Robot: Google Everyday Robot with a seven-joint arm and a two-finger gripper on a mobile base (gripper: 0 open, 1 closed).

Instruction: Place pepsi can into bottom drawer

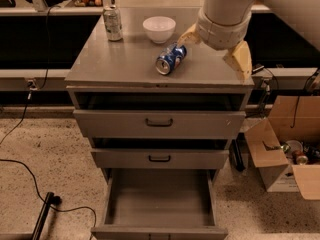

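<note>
On my one camera view I'm looking down at the grey cabinet (120, 66) from the front, and the pepsi can (170, 59) is lying on its side on the cabinet top, right of centre. Its silver end faces me and to the left, and its far end points back toward the arm. My gripper (213, 58) hangs over the right part of that top with its two tan fingers (240, 59) spread wide and nothing between them. One finger is near the far end of the can in my view, and I can't tell whether it touches. The other finger hangs near the right front corner of the cabinet. Behind the can there's a white bowl (159, 29), close to it but apart, and a silver-and-green can (113, 23) stands upright at the back left corner. Below, the bottom drawer (159, 196) is pulled far out toward me, and its plain grey inside holds nothing I can see. The top drawer (120, 124) and the middle drawer (125, 159) above it, each with a black handle, stick out only a little. On the speckled floor to the right there's an open cardboard box (272, 156) with small items inside. A black cable (27, 166) curls across the floor on the left.
</note>
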